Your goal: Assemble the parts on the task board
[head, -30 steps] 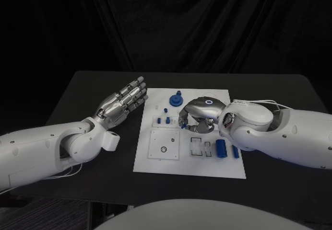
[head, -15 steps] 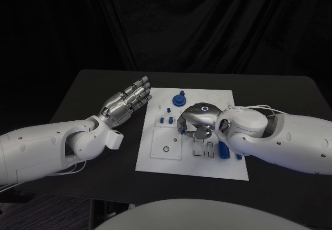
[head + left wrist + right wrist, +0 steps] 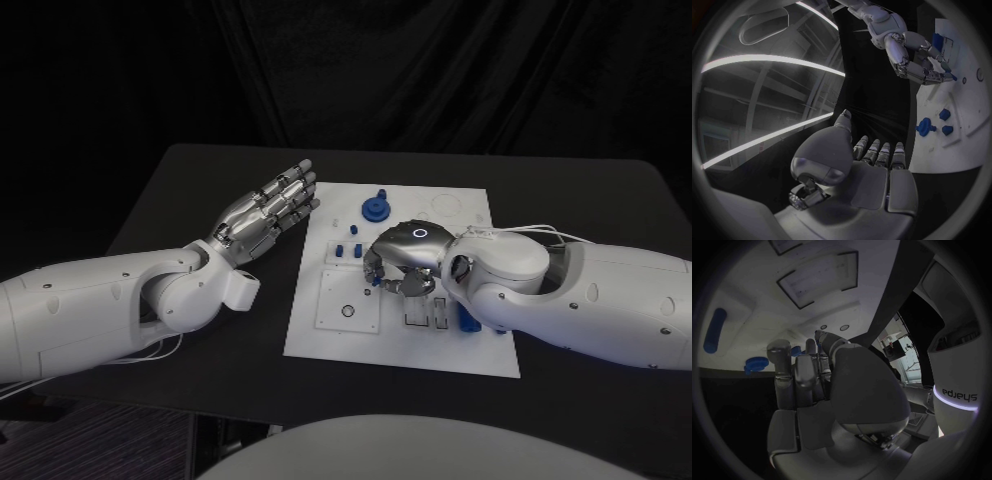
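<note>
White task board [image 3: 325, 335]; blue parts [image 3: 374, 208]; black table [image 3: 202, 190]; silver hands [image 3: 264, 215], white arms [image 3: 101, 305].
</note>
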You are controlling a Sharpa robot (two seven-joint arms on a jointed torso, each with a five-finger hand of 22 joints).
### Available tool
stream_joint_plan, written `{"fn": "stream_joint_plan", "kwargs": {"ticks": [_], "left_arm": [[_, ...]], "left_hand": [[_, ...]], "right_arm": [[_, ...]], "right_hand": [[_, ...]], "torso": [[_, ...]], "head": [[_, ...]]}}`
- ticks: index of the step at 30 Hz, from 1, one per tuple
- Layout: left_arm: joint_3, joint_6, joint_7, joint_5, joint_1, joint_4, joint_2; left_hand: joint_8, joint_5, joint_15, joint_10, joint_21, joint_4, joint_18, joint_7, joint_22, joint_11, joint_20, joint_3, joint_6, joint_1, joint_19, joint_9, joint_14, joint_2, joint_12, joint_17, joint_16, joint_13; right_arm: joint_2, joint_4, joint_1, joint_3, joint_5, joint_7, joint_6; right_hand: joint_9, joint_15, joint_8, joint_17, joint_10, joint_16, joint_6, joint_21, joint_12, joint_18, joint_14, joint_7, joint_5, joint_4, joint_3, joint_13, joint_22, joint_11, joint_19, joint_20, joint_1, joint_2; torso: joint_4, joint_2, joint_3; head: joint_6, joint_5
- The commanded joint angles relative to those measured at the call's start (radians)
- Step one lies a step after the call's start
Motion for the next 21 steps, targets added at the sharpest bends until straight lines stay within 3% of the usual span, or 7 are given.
{"fn": "stream_joint_plan", "kwargs": {"ticks": [1, 21], "left_arm": [[0.001, 0.016, 0.157, 0.004, -0.001, 0.001, 0.002], [0.001, 0.021, 0.147, 0.012, -0.001, -0.003, 0.008]], "left_hand": [[-0.004, 0.005, 0.009, -0.002, -0.003, 0.003, -0.016, 0.005, -0.001, 0.008, 0.009, 0.006, -0.006, 0.008, -0.003, -0.001, 0.003, 0.004, 0.005, -0.002, -0.004, 0.001], [-0.004, 0.012, 0.014, -0.003, -0.003, 0.004, -0.018, 0.012, -0.001, 0.008, 0.012, 0.008, -0.006, 0.011, -0.003, -0.001, 0.003, 0.004, 0.006, -0.002, -0.004, 0.000]], "right_arm": [[0.004, -0.003, -0.005, 0.000, -0.012, -0.024, 0.015], [0.030, -0.018, -0.023, 0.001, -0.012, -0.022, 0.014]], "right_hand": [[0.029, -0.003, 0.006, -0.001, 0.008, -0.004, 0.005, -0.006, -0.004, -0.004, -0.007, 0.001, 0.002, -0.003, -0.003, -0.001, 0.075, 0.001, 0.001, 0.000, -0.005, 0.002], [0.031, -0.002, 0.002, -0.004, 0.009, -0.006, 0.002, -0.012, -0.008, -0.004, -0.009, 0.002, -0.003, -0.003, -0.005, -0.004, 0.074, 0.001, -0.001, 0.001, -0.008, 0.001]], "torso": [[-0.0006, 0.000, 0.0003], [-0.0002, 0.001, 0.0005]], "head": [[0.000, 0.004], [0.000, 0.008]]}}
